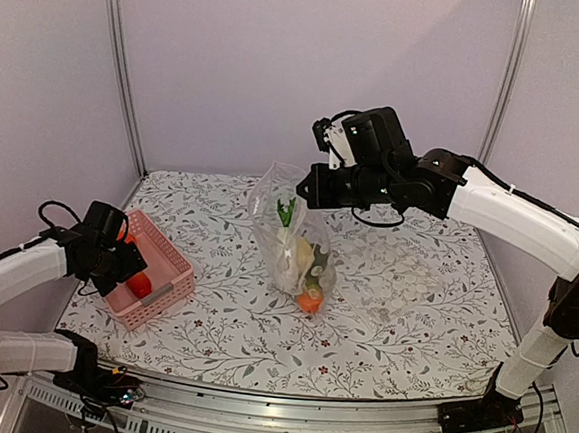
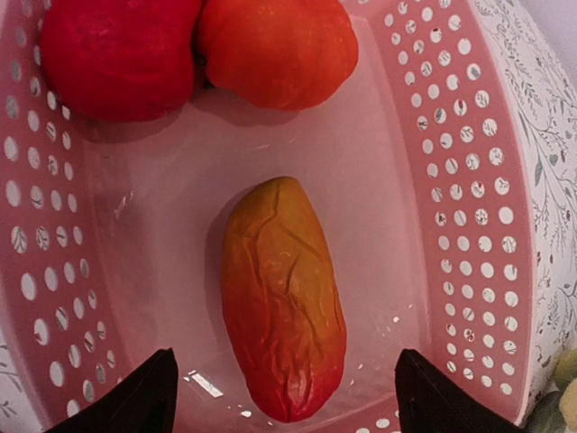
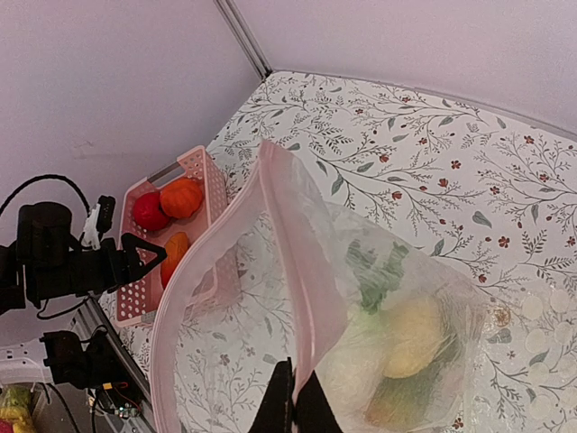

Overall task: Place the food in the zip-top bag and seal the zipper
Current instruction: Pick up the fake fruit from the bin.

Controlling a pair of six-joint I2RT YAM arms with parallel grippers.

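The zip-top bag (image 1: 293, 232) hangs upright at the table's middle with several foods inside: a white radish with green leaves (image 1: 286, 238), a yellow piece (image 3: 410, 338) and an orange piece (image 1: 310, 300). My right gripper (image 3: 294, 410) is shut on the bag's zipper rim (image 3: 288, 244) and holds its mouth open. My left gripper (image 2: 284, 397) is open, over the pink basket, its fingertips either side of an orange-red oblong fruit (image 2: 282, 296). A red fruit (image 2: 117, 54) and an orange round fruit (image 2: 275, 50) lie at the basket's far end.
The pink perforated basket (image 1: 170, 267) stands at the table's left front, by the edge. The floral tablecloth (image 1: 414, 287) covers the table. White walls and metal posts close in the back and sides.
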